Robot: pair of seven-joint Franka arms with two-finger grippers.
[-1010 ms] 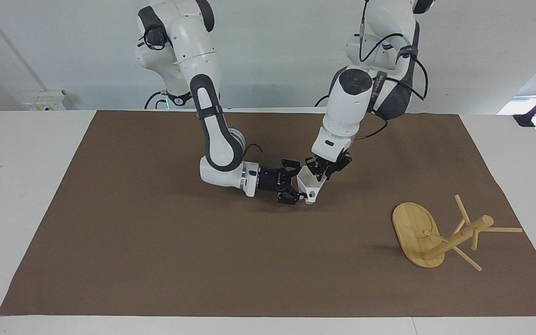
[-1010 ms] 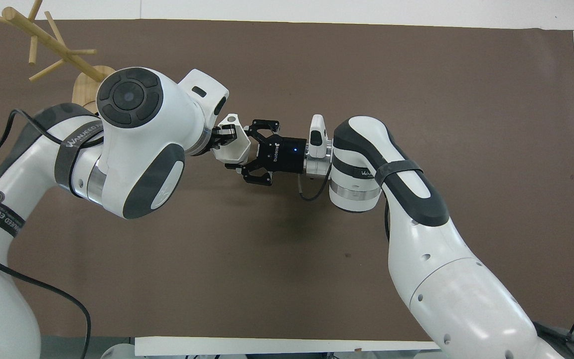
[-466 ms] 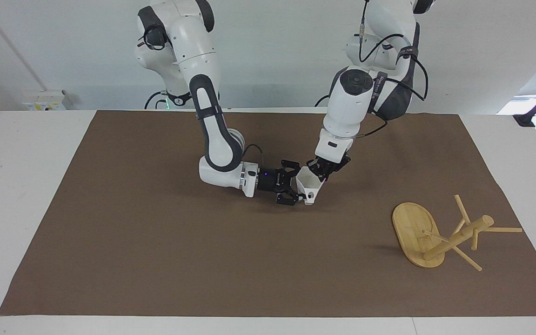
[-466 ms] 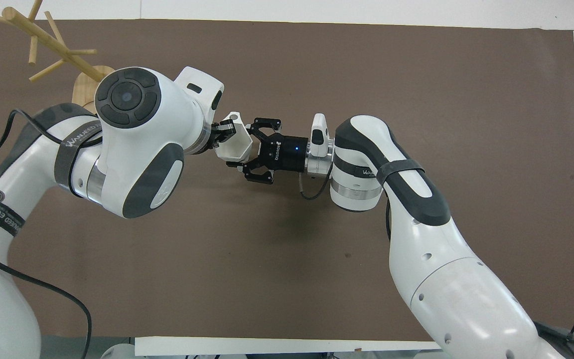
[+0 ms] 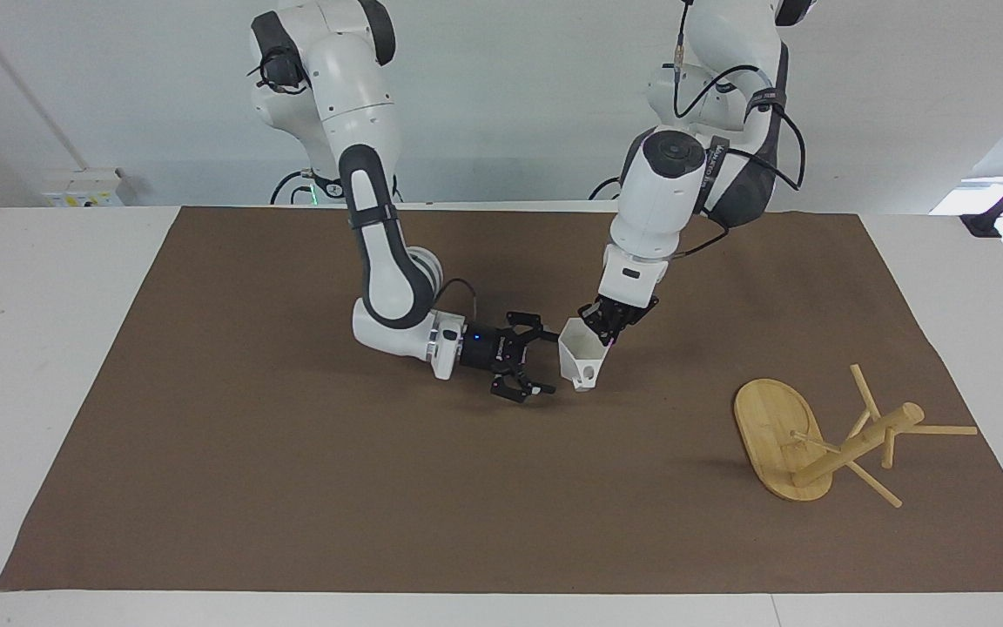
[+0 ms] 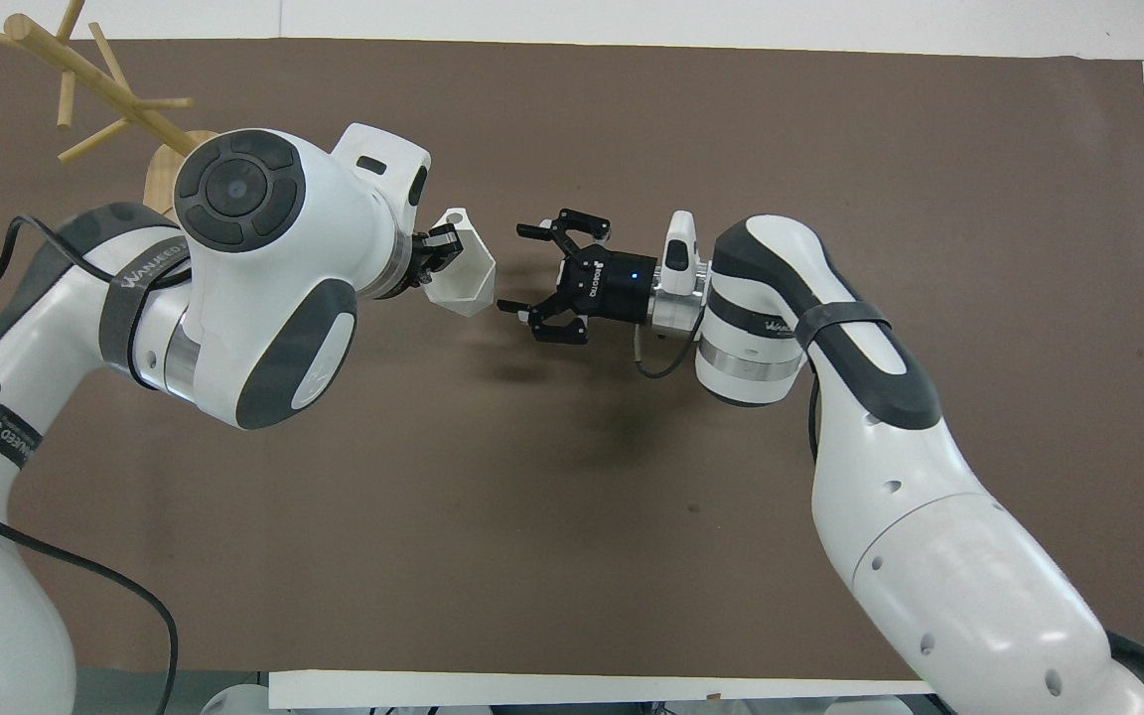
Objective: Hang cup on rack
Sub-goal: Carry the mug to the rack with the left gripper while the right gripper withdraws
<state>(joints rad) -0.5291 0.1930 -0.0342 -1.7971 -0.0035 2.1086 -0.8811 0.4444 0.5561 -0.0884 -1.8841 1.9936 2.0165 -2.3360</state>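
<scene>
The white faceted cup (image 5: 579, 355) (image 6: 464, 278) hangs tilted over the middle of the brown mat, its pierced handle at the bottom. My left gripper (image 5: 602, 324) (image 6: 439, 252) is shut on the cup's rim wall from above. My right gripper (image 5: 545, 362) (image 6: 513, 268) lies level beside the cup on the right arm's side, open, a small gap away and holding nothing. The bamboo rack (image 5: 776, 431) (image 6: 95, 84) is at the left arm's end of the mat. Its post slants away from the oval base, and I cannot tell whether it stands upright.
The brown mat (image 5: 292, 488) covers most of the white table (image 5: 31, 305). In the overhead view the left arm's elbow (image 6: 254, 288) hides part of the rack's base. A black clamp (image 5: 989, 222) sits at the table's corner near the left arm.
My right gripper has opened, let go of the cup and drawn back toward the right arm's end. The left gripper keeps the cup and has shifted slightly toward the rack.
</scene>
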